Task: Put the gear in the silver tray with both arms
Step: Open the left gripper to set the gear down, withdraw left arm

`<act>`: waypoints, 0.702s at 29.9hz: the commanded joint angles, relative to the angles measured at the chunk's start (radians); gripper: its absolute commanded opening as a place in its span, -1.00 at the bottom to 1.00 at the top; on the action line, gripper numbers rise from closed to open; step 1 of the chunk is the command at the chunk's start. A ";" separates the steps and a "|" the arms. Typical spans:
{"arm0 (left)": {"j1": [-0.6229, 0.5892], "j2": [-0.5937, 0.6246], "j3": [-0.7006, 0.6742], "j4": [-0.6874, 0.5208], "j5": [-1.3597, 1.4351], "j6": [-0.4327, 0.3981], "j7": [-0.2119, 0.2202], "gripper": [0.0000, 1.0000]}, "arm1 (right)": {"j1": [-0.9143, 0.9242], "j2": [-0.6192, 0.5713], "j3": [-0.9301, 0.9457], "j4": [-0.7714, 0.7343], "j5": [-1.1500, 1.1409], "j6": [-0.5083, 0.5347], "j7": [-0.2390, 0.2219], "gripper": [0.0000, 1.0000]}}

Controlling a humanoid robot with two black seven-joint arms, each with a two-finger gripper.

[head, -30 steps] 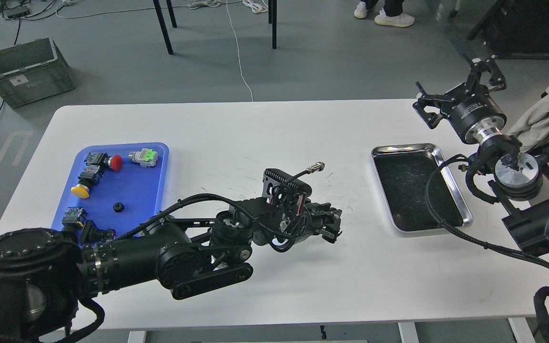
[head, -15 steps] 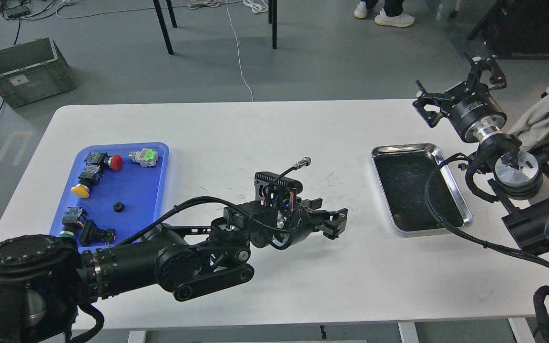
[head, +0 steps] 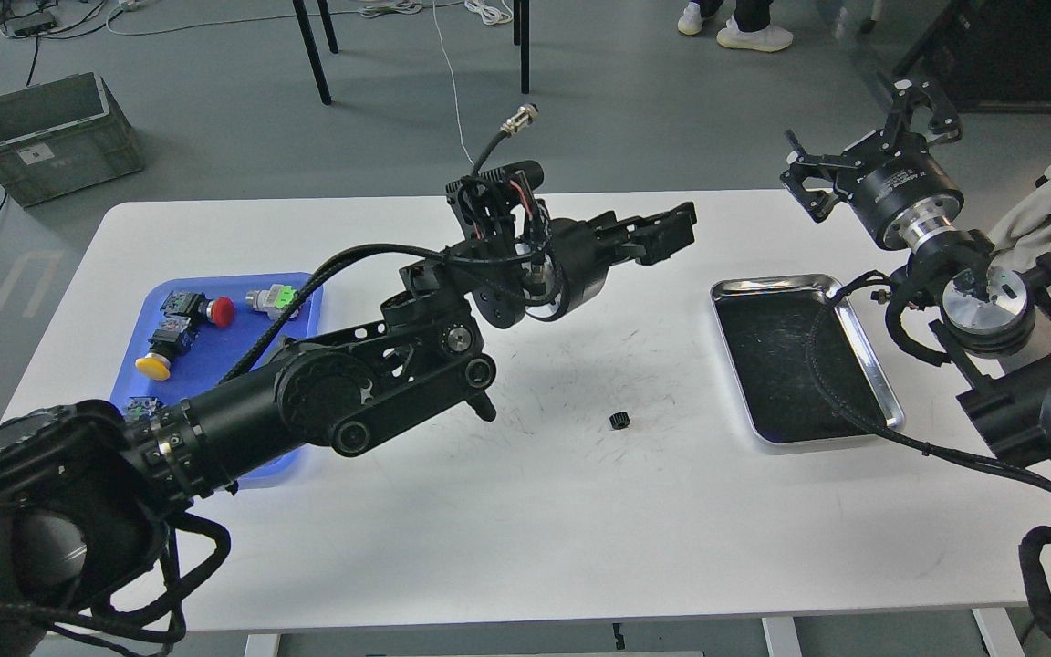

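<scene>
A small black gear [head: 619,421] lies on the white table [head: 525,547], left of the silver tray [head: 767,284] and apart from it. The tray's dark floor holds nothing. My left gripper [head: 668,233] is raised well above the table, up and to the right of the gear, with its fingers slightly apart and nothing between them. My right gripper [head: 861,135] is high beyond the table's far right edge, behind the tray, with its claws spread wide and empty.
A blue plastic tray [head: 306,285] at the left holds a red button [head: 222,312], a yellow button [head: 152,368] and a green connector [head: 275,298]; my left arm covers part of it. A grey crate [head: 51,137] stands on the floor.
My left gripper has risen from the table and swung up and back, leaving the black gear on the table. My right gripper has shifted slightly up.
</scene>
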 commanded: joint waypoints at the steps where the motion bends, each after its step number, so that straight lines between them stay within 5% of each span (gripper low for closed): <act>1: 0.006 0.074 -0.109 -0.007 -0.126 0.079 -0.007 0.95 | 0.054 0.000 -0.064 -0.004 -0.001 -0.004 0.000 0.98; 5: 0.012 0.158 -0.157 -0.003 -0.341 0.160 -0.015 0.95 | 0.123 -0.001 -0.159 -0.004 -0.004 -0.011 0.000 0.98; 11: 0.026 0.297 -0.194 0.020 -0.793 0.195 -0.096 0.95 | 0.257 0.002 -0.380 -0.065 -0.070 -0.062 0.000 0.98; 21: 0.062 0.401 -0.250 0.170 -1.271 0.188 -0.130 0.95 | 0.605 0.043 -1.098 -0.120 -0.067 -0.065 -0.005 0.98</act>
